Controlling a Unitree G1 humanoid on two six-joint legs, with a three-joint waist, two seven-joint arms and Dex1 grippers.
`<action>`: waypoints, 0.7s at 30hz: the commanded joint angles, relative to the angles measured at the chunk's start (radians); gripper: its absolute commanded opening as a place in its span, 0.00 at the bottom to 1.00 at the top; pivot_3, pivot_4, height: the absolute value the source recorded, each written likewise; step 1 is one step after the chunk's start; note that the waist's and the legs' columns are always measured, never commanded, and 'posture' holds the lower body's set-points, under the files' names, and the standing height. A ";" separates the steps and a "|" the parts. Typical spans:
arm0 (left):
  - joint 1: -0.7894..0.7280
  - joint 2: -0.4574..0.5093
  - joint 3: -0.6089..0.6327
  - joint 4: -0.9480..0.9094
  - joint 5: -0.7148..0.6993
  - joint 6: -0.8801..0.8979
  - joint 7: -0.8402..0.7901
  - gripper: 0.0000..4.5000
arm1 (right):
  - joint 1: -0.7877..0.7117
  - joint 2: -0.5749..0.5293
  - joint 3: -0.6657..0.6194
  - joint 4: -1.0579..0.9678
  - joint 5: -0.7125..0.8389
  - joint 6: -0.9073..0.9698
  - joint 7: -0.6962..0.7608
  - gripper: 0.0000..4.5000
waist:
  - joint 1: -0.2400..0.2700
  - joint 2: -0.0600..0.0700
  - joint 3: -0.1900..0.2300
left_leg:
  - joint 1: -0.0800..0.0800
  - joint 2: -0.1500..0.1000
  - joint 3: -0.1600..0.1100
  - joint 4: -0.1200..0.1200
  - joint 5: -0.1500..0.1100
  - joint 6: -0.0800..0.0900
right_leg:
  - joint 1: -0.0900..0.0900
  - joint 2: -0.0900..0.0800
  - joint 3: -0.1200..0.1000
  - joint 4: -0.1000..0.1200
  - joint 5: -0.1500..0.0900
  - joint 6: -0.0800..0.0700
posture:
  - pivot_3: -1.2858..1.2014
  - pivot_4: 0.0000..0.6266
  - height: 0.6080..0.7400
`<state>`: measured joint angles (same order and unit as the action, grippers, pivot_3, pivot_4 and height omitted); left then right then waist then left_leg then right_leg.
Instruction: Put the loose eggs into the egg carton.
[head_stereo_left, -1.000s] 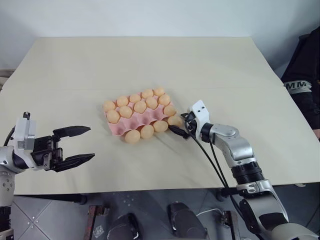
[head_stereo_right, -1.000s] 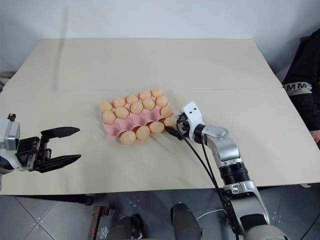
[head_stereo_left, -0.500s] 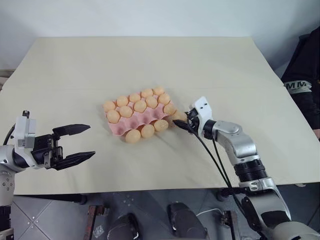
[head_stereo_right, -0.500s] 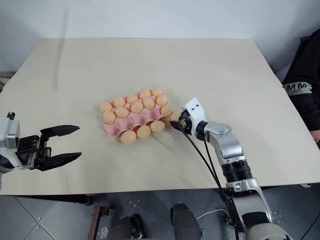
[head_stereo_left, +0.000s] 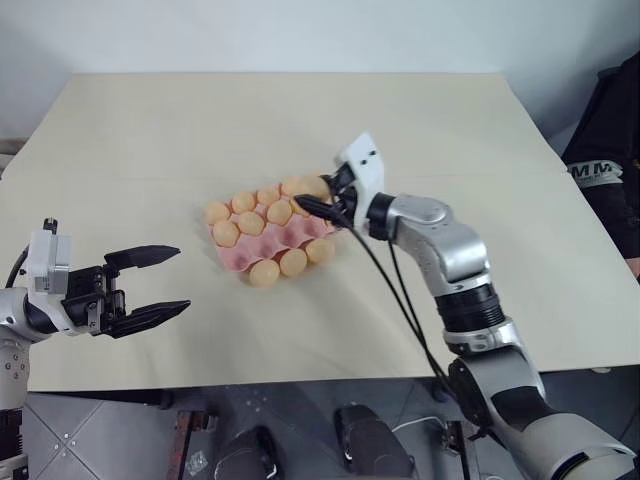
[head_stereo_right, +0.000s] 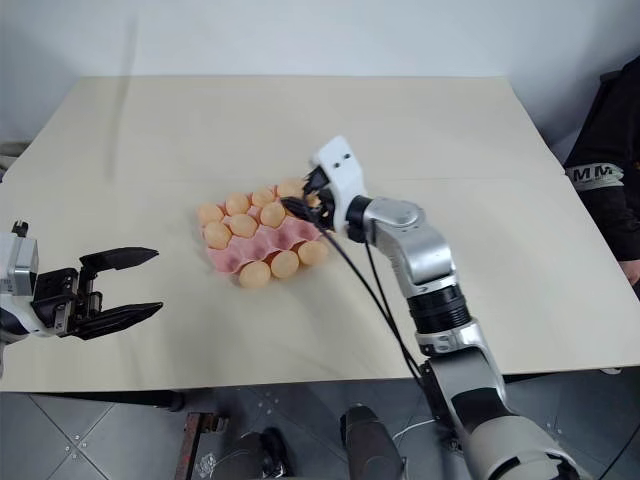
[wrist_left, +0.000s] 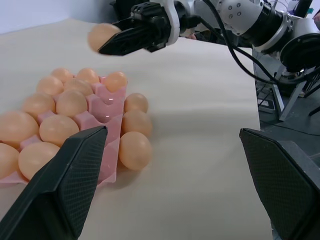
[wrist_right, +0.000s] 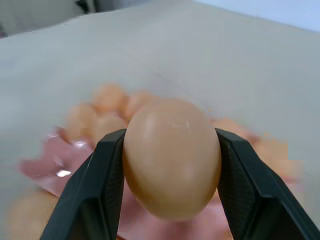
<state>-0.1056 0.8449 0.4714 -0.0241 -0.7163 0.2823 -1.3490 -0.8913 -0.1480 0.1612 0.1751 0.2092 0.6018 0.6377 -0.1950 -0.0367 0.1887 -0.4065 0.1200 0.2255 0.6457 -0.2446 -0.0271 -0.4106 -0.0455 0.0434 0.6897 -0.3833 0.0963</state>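
A: Counted how many beside the egg carton (head_stereo_left: 240, 258)?

B: Three loose eggs (head_stereo_left: 293, 262), lined up on the bench (head_stereo_left: 300, 120) just against the carton's near edge. One more egg (wrist_right: 171, 157) clamped between the fingers of the right pincer (head_stereo_left: 312, 205), off the bench.

A: And inside the carton?

B: Made out about ten, filling the two far rows. Could not settle the exact count, with the carton's right end partly hidden behind the right pincer. Near row mostly bare pink cups.

A: Pose of the arms?

B: Right arm reached over the carton's right end, held roughly level, pointed across toward the carton's left. Left pincer (head_stereo_left: 150, 285) spread wide apart, holding nothing, kept well to the carton's left over the bench's near edge, aimed at the carton.
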 joint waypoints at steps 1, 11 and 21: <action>0.022 0.004 0.050 -0.025 -0.016 -0.016 0.008 1.00 | -0.002 0.010 0.025 0.046 -0.030 -0.061 -0.004 0.57 | 0.002 0.000 0.000 | 0.000 0.000 0.000 0.000 0.000 0.000 | 0.000 0.000 0.000 0.000 0.000 0.000 | 0.52 0.24 1.00; 0.075 0.002 0.094 -0.057 -0.022 -0.017 0.026 1.00 | -0.010 0.005 0.042 0.174 -0.086 -0.156 0.010 0.57 | -0.003 -0.001 0.000 | -0.001 0.000 -0.001 0.000 0.000 0.000 | 0.000 0.000 -0.001 0.000 0.000 0.000 | 0.52 0.24 1.00; 0.068 0.004 0.093 -0.048 -0.016 -0.024 0.030 1.00 | -0.016 0.002 0.042 0.194 -0.106 -0.174 0.021 0.91 | -0.002 -0.001 0.000 | -0.001 0.000 -0.001 0.000 0.000 0.000 | 0.000 0.000 -0.001 0.000 0.000 0.000 | 0.52 0.24 1.00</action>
<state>-0.0331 0.8446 0.5354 -0.0615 -0.7184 0.2786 -1.3194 -0.8896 -0.1451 0.2038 0.3998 0.1013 0.4417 0.6476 -0.1974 -0.0375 0.1888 -0.4072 0.1200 0.2246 0.6456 -0.2447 -0.0271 -0.4105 -0.0458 0.0423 0.6892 -0.3833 0.0963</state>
